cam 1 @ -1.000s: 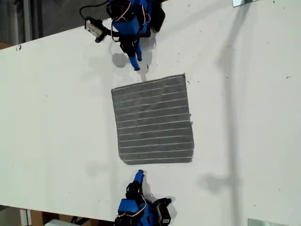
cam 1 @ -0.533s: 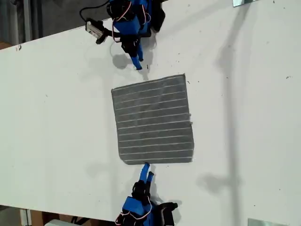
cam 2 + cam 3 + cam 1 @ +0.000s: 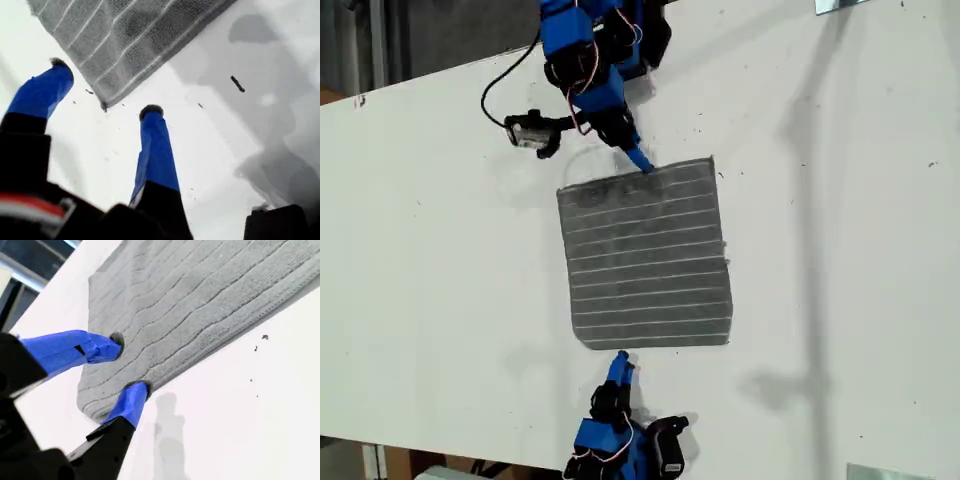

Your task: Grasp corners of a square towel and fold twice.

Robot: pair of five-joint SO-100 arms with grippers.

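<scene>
Since a moment ago, my second gripper (image 3: 642,163) has swung onto the towel (image 3: 645,255), jaws apart astride its edge at the exterior view's top. The towel lies flat mid-table (image 3: 840,250). My first gripper (image 3: 620,362), jaws apart, has backed just off the opposite edge.

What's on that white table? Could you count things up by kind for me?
Grey striped towel: 1
Blue-tipped grippers: 2 (my first gripper, my second gripper)
Total: 3
</scene>
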